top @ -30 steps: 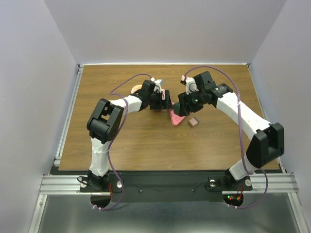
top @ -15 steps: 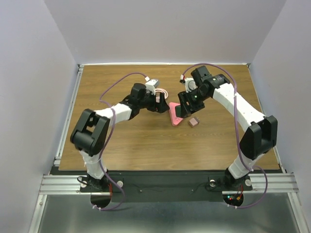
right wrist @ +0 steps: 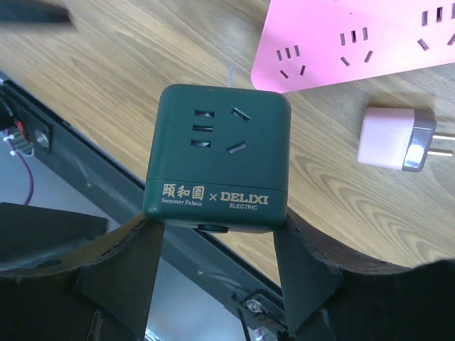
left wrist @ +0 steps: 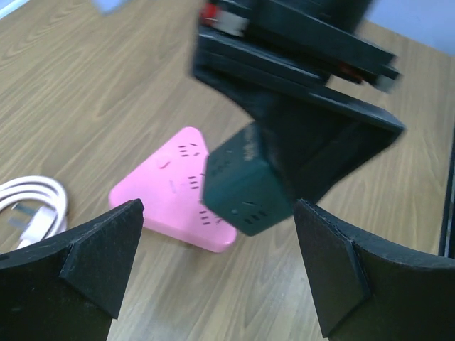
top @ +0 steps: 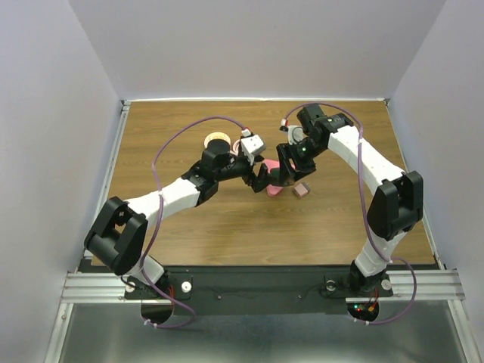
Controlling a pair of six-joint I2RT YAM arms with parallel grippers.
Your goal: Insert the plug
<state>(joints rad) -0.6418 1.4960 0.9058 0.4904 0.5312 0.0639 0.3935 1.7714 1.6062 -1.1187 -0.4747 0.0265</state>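
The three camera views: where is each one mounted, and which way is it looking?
Top external: high behind the bases, looking down on the brown wooden table; the left arm and right arm show whole.
Left wrist: on the left arm, facing the pink triangular power strip; the open left gripper frames the view.
Right wrist: on the right arm, looking down past the right gripper clamping a dark green cube socket.
Shared: both wrist views show strip and cube.
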